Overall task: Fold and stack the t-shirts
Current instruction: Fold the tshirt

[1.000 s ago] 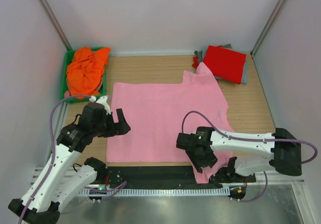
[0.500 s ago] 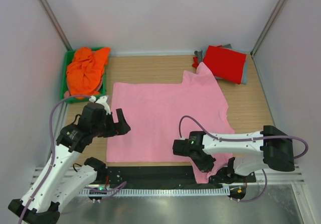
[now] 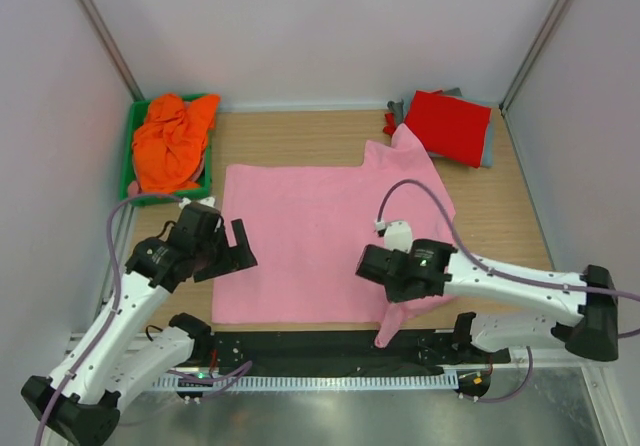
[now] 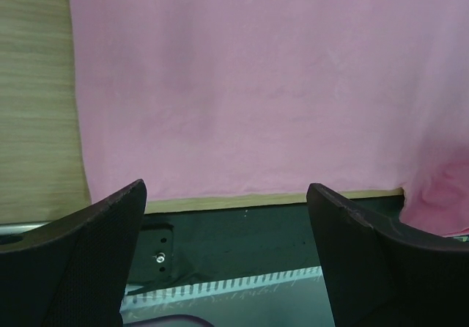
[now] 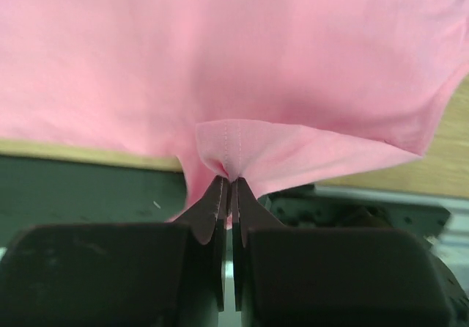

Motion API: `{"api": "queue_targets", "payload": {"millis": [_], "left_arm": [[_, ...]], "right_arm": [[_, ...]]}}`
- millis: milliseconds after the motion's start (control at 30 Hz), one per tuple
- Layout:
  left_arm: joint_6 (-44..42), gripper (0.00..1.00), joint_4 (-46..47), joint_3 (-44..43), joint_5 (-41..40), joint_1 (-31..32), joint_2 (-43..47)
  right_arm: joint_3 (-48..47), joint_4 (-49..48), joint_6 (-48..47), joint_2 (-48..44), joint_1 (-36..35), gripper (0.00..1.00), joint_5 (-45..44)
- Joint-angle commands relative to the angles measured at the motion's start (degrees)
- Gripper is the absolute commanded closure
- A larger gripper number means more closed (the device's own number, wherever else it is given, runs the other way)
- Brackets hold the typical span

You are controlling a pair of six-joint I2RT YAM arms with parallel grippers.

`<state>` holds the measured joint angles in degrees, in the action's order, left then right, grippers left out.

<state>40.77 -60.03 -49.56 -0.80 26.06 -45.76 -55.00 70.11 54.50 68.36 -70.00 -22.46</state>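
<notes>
We are logging the right gripper (image 5: 229, 184) clamping shut on the pink shirt (image 3: 320, 236), hem fold, lower centre. The left gripper (image 4: 226, 189) is hanging wide open, empty, lower left.

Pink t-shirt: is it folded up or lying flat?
Spread flat, not folded yet. The pink t-shirt lies wide on the table; only its near edge is pinched up by the right pincer.

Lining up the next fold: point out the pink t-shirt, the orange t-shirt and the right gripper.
pink t-shirt (image 3: 320, 226), top view, its flat middle.
orange t-shirt (image 3: 170, 151), top view, middle of the crumpled heap.
right gripper (image 5: 229, 187), right wrist view, between fingertips shut on the pink hem.
</notes>
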Motion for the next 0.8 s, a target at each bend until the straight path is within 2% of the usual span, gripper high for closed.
{"api": "queue_targets", "payload": {"millis": [0, 33, 133, 333, 400, 600, 767], "left_arm": [[4.6, 0.09, -3.4, 1.0, -3.1, 1.5, -0.4], [4.9, 0.1, -3.9, 1.0, -3.6, 1.8, -0.7], [7.4, 0.11, -5.2, 0.8, -4.9, 3.4, -1.3], [14.5, 0.18, -8.0, 4.3, -8.0, 7.3, 2.2], [15.8, 0.19, -8.5, 4.9, -9.7, 8.2, 3.1], [18.0, 0.26, -8.8, 5.9, -10.4, 9.1, 2.6], [23.0, 0.33, -6.5, 8.8, -11.3, 12.0, 2.4]], "right_arm": [[-2.2, -9.5, 1.2, -9.2, 7.5, 0.99, -6.8], [-2.3, -10.9, -0.4, -10.5, 12.8, 0.99, -6.2], [-4.7, -11.5, -4.6, -12.1, 19.3, 0.99, -6.4], [-7.3, -4.7, -6.3, -12.6, 24.4, 0.99, -17.9], [-7.2, -5.5, -7.9, -13.9, 29.0, 0.99, -19.2], [-7.4, -14.7, -17.4, -10.3, 42.2, 0.99, -10.1], [-6.1, -18.8, -19.3, -7.7, 45.3, 0.99, -5.9]]}}
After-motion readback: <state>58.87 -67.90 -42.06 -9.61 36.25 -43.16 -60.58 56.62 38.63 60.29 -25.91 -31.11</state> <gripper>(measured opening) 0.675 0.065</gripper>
